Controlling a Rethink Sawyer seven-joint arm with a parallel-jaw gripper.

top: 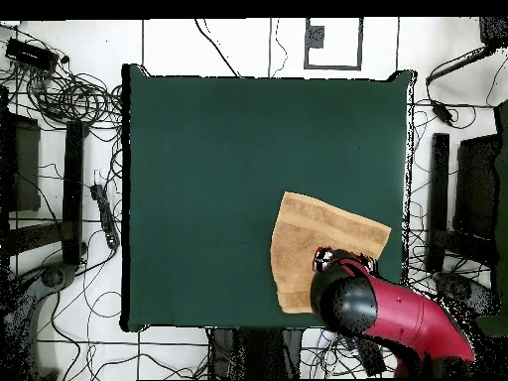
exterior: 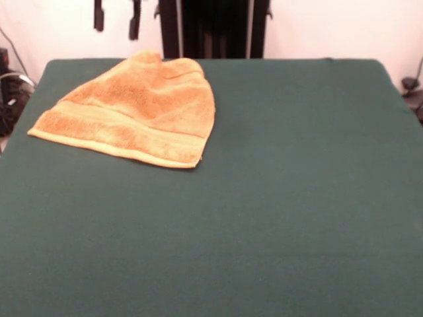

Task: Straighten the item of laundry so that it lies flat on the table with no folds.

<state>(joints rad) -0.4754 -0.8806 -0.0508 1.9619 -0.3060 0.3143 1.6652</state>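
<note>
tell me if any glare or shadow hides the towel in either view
Front view: even light, no glare, the towel shows whole, with a thin shadow under its near hem. Overhead view: no glare either, but the arm covers part of the towel.

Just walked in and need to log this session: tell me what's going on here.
A red and black robot arm is working on a golden-orange towel on a green table. The towel lies bunched near one corner of the table on the robot's side, its far end gathered into a hump rather than spread flat. The claw hangs above it, fingertips apart, holding nothing. The straightening isn't done.
</note>
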